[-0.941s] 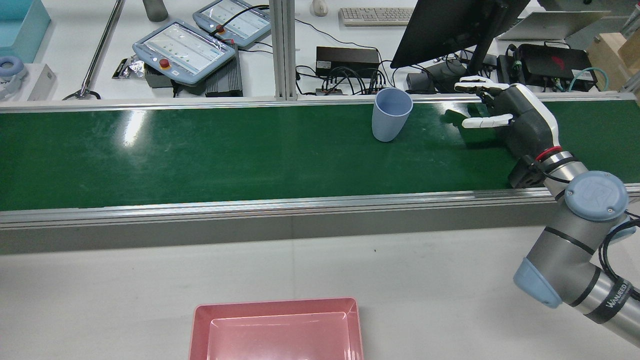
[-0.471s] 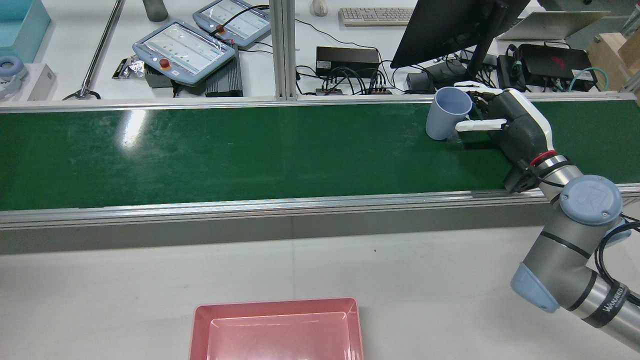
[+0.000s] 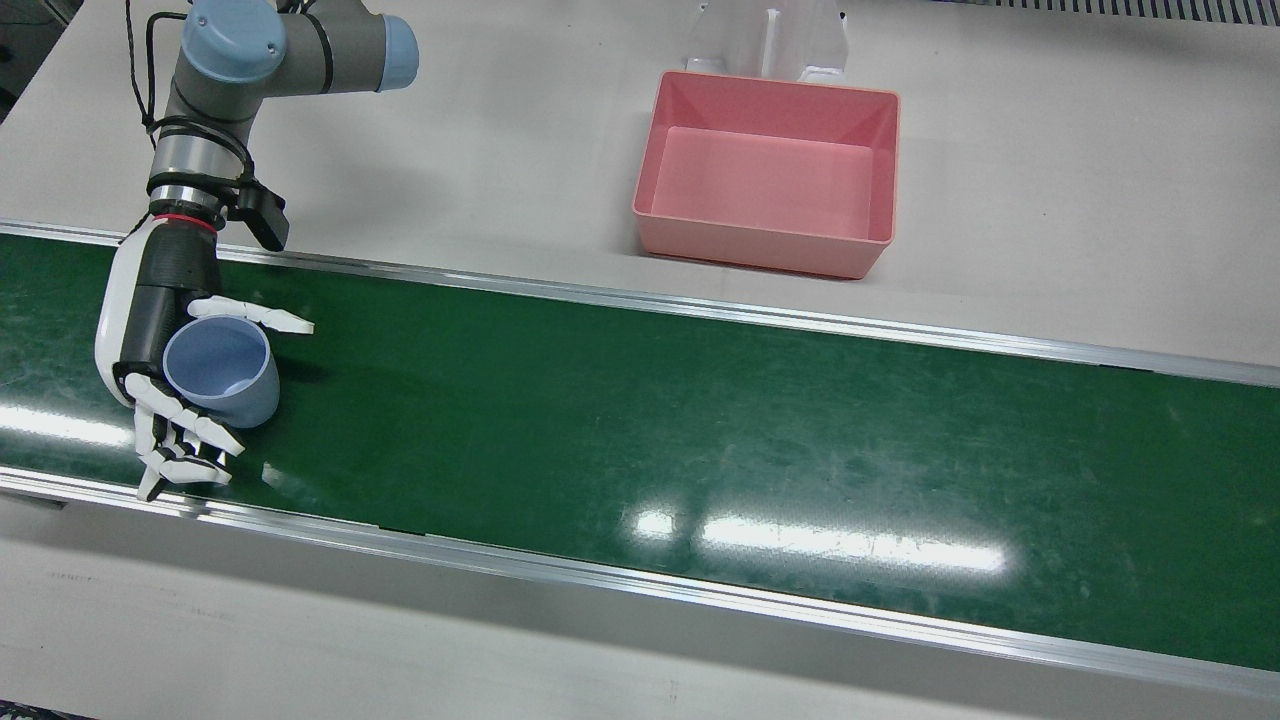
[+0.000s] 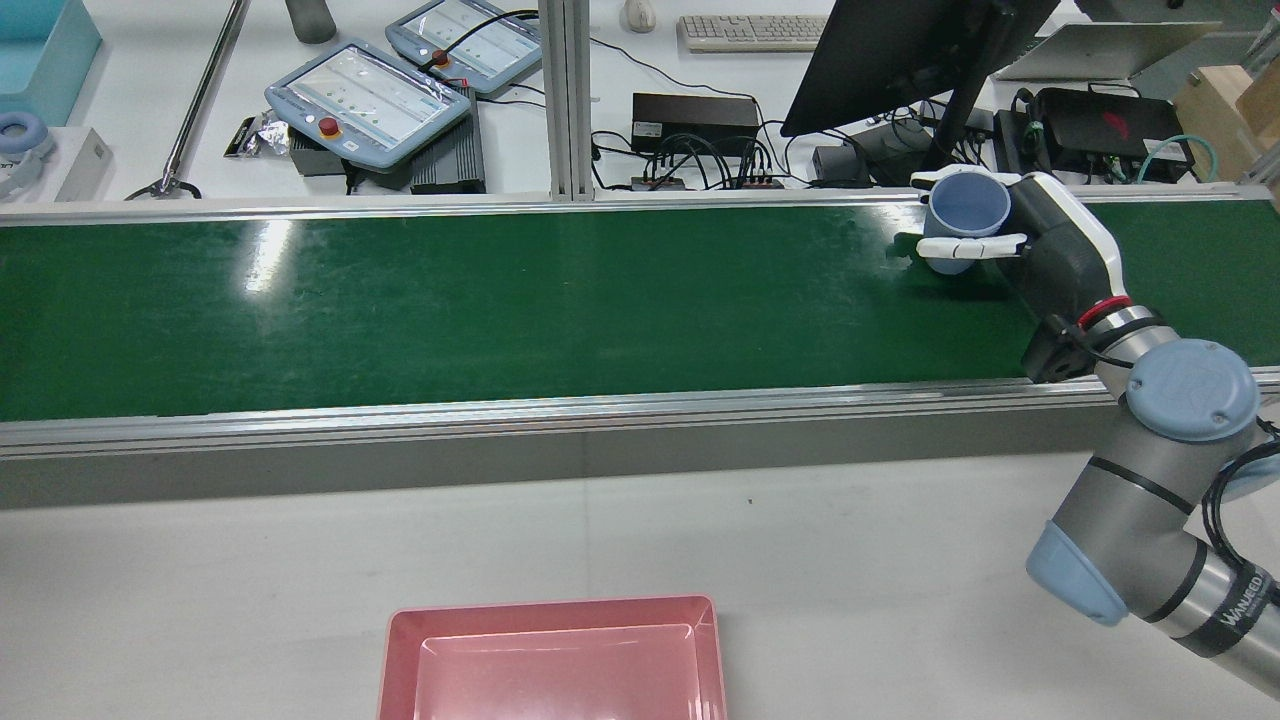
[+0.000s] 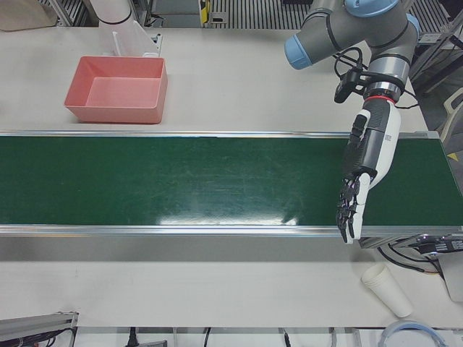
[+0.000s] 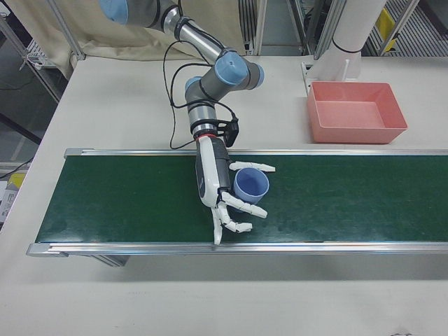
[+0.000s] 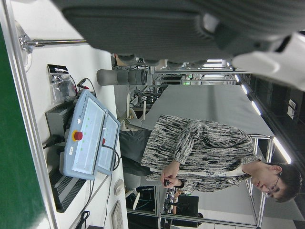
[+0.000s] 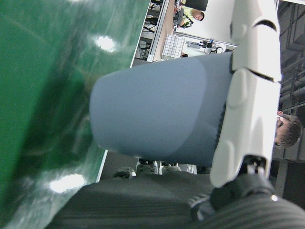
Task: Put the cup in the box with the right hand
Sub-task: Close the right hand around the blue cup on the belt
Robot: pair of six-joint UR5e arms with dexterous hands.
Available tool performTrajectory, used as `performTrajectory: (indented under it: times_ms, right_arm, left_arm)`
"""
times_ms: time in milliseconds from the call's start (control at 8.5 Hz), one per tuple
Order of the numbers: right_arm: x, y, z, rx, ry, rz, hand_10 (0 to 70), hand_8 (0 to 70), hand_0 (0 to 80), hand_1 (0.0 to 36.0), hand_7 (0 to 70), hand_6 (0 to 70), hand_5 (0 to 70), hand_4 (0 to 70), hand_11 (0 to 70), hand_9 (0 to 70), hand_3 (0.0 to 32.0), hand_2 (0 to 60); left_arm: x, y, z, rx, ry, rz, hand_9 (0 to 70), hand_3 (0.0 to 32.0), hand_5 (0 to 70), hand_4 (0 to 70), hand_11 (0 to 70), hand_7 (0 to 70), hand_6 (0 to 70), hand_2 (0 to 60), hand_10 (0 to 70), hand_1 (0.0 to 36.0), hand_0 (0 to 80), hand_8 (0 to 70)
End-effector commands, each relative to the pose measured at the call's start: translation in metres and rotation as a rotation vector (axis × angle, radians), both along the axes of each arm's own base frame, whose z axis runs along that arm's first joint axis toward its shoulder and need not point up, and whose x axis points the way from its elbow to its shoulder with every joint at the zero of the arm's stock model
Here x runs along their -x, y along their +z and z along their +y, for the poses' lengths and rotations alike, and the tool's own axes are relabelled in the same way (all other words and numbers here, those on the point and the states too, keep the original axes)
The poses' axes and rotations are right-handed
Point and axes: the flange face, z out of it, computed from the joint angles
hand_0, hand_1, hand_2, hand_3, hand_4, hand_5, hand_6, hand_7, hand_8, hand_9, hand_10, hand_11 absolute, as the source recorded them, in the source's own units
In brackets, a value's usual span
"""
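A pale blue cup stands upright on the green belt, right against the palm of my right hand. The thumb runs along its box side and the other fingers are spread past its far side, not wrapped round it. The rear view shows the cup in my right hand at the belt's far right end. The right hand view is filled by the cup. The pink box sits empty on the table beyond the belt. My left hand hangs flat over the belt's other end, holding nothing.
White paper cups lie on the table beside the belt's left-arm end. Teach pendants, a monitor and cables sit on the desk past the belt's far rail. A person stands beyond that desk.
The cup has travelled right along the belt, from mid-belt into my right hand, and now rests between thumb and fingers. The hand drew in slightly around it.
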Motion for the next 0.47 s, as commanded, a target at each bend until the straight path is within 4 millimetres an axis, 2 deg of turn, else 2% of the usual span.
performTrajectory:
  times_ms: [0, 118, 235, 353]
  right_arm:
    - [-0.036, -0.012, 0.007, 0.050, 0.053, 0.043, 58.7, 59.6, 80.0, 36.0, 70.0, 44.5, 21.3, 70.0, 70.0, 70.0, 0.0, 60.0]
    - [-0.045, -0.011, 0.006, 0.052, 0.068, 0.042, 70.0, 70.0, 80.0, 36.0, 70.0, 50.0, 24.5, 70.0, 70.0, 70.0, 0.0, 60.0]
    - [-0.052, -0.011, 0.012, 0.048, 0.073, 0.038, 70.0, 70.0, 80.0, 36.0, 70.0, 51.1, 25.2, 70.0, 70.0, 70.0, 0.0, 60.0]
    - [-0.058, -0.030, 0.019, 0.013, 0.075, 0.009, 70.0, 70.0, 80.0, 36.0, 70.0, 50.8, 25.0, 70.0, 70.0, 70.0, 0.0, 60.0]
  left_arm:
    - [0.000, 0.000, 0.000, 0.000, 0.000, 0.000, 0.0, 0.0, 0.0, 0.0, 0.0, 0.0, 0.0, 0.0, 0.0, 0.0, 0.0, 0.0]
    - [0.000, 0.000, 0.000, 0.000, 0.000, 0.000, 0.0, 0.0, 0.0, 0.0, 0.0, 0.0, 0.0, 0.0, 0.0, 0.0, 0.0, 0.0]
    - [0.000, 0.000, 0.000, 0.000, 0.000, 0.000, 0.0, 0.0, 0.0, 0.0, 0.0, 0.0, 0.0, 0.0, 0.0, 0.0, 0.0, 0.0]
    - [0.000, 0.000, 0.000, 0.001, 0.000, 0.001, 0.0, 0.0, 0.0, 0.0, 0.0, 0.0, 0.0, 0.0, 0.0, 0.0, 0.0, 0.0]
